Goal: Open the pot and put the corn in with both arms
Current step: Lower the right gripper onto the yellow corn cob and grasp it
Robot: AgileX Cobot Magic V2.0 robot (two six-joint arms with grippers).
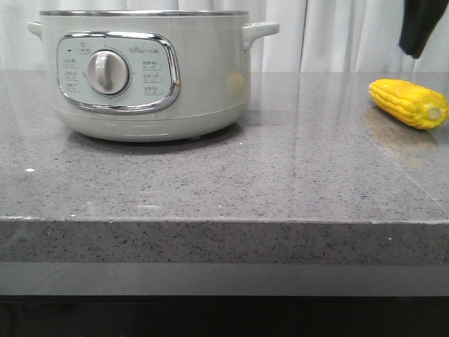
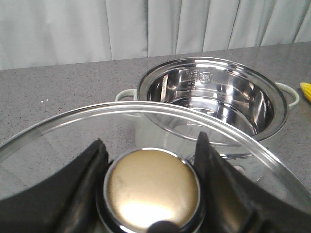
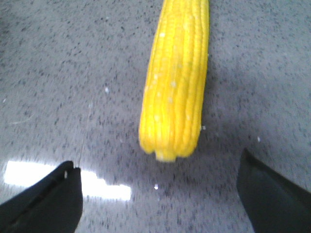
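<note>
The left gripper [image 2: 150, 165] pinches the brass-coloured knob [image 2: 151, 189] of the glass lid [image 2: 146, 114], holding it clear of the pot [image 2: 214, 97], whose steel bowl lies uncovered beyond the fingers. The right gripper [image 3: 160, 187] is spread wide above the grey counter [image 3: 58, 73], and the corn [image 3: 176, 77] lies flat just ahead of its fingertips [image 3: 48, 194], stub end toward them, untouched.

Pot [image 2: 214, 97] inside: mirror-bright metal. Lid [image 2: 146, 116] between the left pincer's fingers [image 2: 87, 170]: clear glass, polished knob. Counter [image 1: 280, 182]: glossy speckled stone.
</note>
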